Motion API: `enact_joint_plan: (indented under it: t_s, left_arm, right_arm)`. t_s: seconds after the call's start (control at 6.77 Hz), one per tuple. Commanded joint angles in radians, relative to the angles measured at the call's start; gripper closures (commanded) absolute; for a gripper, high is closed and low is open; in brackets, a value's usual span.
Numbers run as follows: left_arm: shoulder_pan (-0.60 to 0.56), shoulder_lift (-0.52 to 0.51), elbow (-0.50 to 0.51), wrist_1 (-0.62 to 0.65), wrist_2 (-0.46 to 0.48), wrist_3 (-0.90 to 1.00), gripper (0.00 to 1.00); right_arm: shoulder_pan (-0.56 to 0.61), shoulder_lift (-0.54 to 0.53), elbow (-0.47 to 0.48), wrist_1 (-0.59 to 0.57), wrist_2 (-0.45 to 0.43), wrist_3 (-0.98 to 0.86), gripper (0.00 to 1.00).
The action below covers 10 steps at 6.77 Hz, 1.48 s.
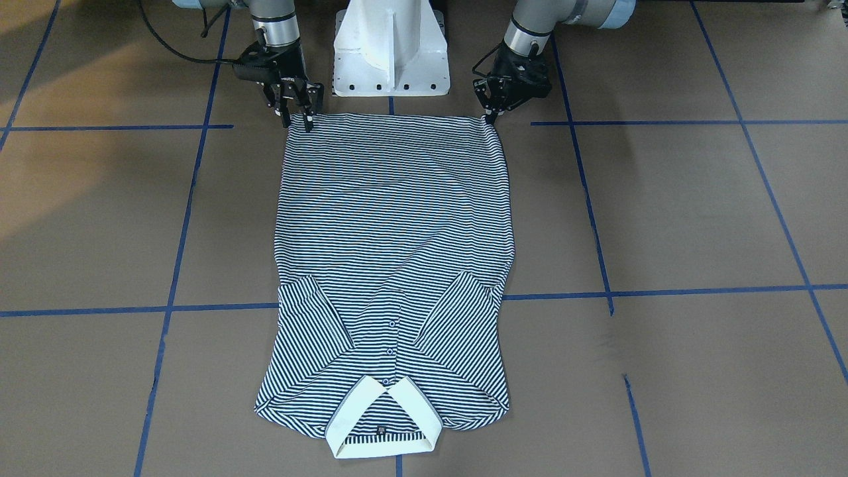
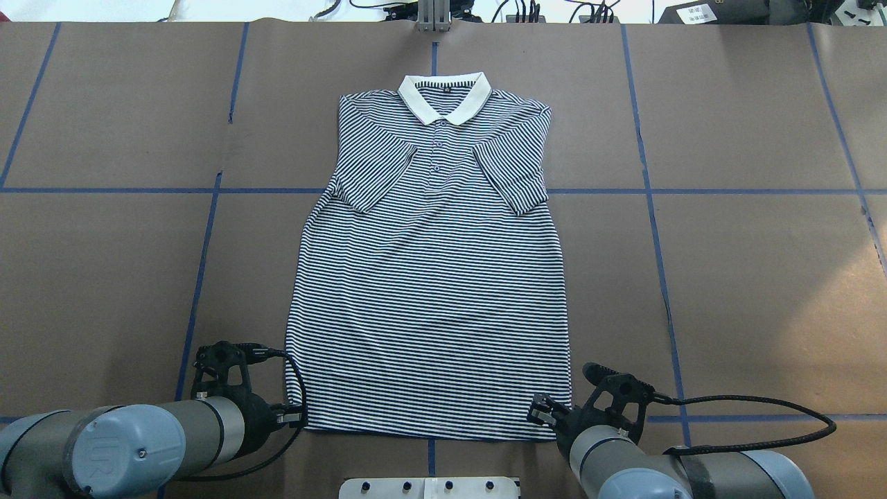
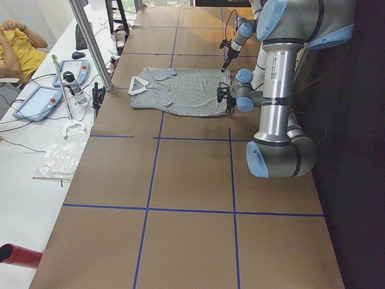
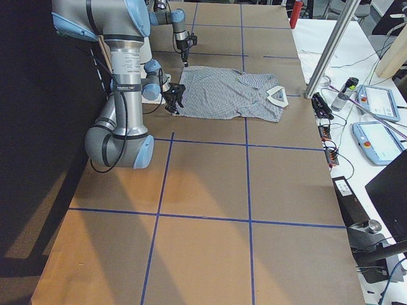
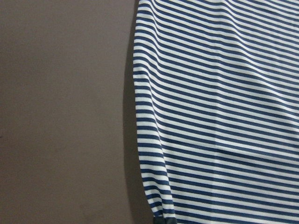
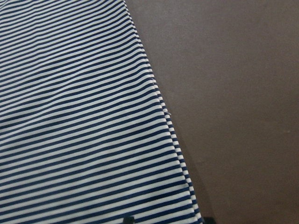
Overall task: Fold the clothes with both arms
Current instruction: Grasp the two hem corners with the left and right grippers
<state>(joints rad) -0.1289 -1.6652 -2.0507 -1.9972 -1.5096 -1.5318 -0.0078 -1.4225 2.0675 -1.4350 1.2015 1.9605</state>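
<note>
The striped polo shirt (image 1: 397,212) lies flat, front up, on the brown table. Its cream collar (image 2: 416,93) is on the far side and both sleeves are folded in over the chest. My left gripper (image 1: 489,119) sits low at the hem corner on my left (image 2: 296,416); its fingers look shut on that corner of the shirt (image 5: 219,116). My right gripper (image 1: 297,122) is at the other hem corner (image 2: 540,412). Its two fingertips stand apart, open, on either side of the shirt's edge (image 6: 79,130).
The white pedestal base (image 1: 391,59) stands just behind the hem between the arms. Blue tape lines cross the brown table (image 2: 727,277). A white side table with tablets and a bottle (image 3: 72,84), a metal post (image 3: 90,42) and a seated person (image 3: 18,48) lie beyond the collar end.
</note>
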Motion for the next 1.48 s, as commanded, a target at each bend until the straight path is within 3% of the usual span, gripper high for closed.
enact_joint_plan:
  t_s: [0.0, 0.59, 0.74, 0.89, 1.18, 1.33]
  left_arm:
    - [0.0, -0.001, 0.003, 0.0, 0.0, -0.001, 1.0]
    - [0.005, 0.001, 0.004, 0.0, 0.002, -0.001, 1.0]
    - [0.005, 0.001, 0.004, 0.0, 0.002, -0.001, 1.0]
    - [0.005, 0.001, 0.004, 0.0, 0.002, -0.001, 1.0]
    - [0.005, -0.001, 0.003, 0.0, 0.0, -0.001, 1.0]
    - [-0.003, 0.001, -0.029, 0.011, -0.001, 0.004, 1.0]
  right_arm:
    - [-0.017, 0.0, -0.001, -0.028, 0.001, 0.02, 0.42]
    - [-0.031, -0.001, -0.001, -0.039, 0.001, 0.029, 0.44]
    - [-0.031, 0.0, -0.001, -0.039, 0.001, 0.032, 0.67]
    - [-0.031, 0.0, -0.001, -0.039, -0.002, 0.055, 1.0]
    - [-0.026, 0.01, 0.034, -0.067, -0.01, 0.052, 1.0]
    - [-0.02, 0.005, 0.099, -0.121, -0.004, 0.043, 1.0]
